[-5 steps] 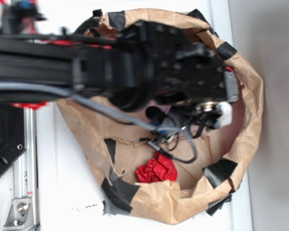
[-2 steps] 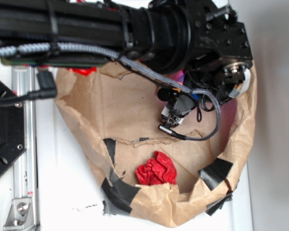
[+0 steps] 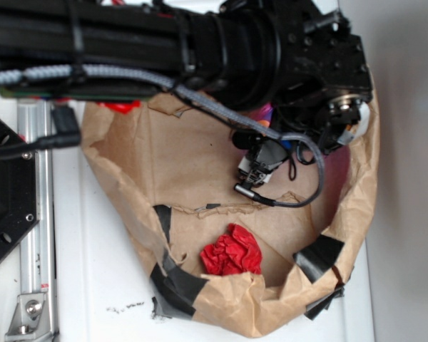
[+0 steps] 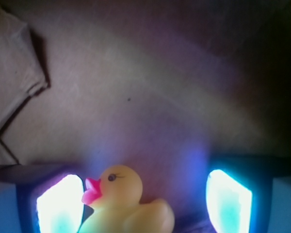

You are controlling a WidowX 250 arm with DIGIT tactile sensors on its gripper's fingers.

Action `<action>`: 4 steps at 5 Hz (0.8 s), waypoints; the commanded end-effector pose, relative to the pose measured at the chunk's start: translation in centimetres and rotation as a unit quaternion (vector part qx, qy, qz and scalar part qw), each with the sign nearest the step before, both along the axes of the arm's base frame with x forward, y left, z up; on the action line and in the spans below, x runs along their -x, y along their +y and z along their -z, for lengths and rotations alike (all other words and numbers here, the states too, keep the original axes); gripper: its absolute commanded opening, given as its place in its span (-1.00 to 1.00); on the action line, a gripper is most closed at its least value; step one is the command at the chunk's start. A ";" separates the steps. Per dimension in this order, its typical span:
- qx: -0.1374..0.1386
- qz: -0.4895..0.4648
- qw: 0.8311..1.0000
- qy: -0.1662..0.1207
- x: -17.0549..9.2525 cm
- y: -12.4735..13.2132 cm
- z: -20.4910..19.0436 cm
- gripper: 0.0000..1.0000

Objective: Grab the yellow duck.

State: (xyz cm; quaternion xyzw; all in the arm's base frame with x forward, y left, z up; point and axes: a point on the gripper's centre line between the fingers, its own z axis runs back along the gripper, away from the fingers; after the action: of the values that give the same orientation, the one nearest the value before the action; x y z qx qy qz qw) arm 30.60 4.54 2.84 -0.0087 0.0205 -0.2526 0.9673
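Observation:
The yellow duck with a pink beak lies low in the wrist view, on brown paper. My gripper is open around it. The beak is right at the left finger, and a wide gap separates the duck's body from the right finger. In the exterior view the black arm covers the top of the paper bag. It hides both the duck and the fingers there.
A crumpled red wad lies low inside the bag. Rolled paper walls patched with black tape ring the bag. A grey cable hangs from the arm. A metal rail runs along the left.
The arm has swung towards the top of the exterior view, uncovering the bag's middle. In the last moment it barely shifted.

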 end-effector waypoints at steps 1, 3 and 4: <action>-0.006 0.001 0.999 -0.038 1.4 -0.6 -2.7 1.00; -0.012 0.018 1.000 -0.022 1.8 -1.5 -1.1 1.00; -0.010 0.029 0.999 -0.029 1.5 -2.2 -0.9 1.00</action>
State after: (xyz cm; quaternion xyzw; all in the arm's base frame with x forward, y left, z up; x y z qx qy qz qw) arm 28.97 3.11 3.02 0.0055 0.0005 -0.2746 0.9615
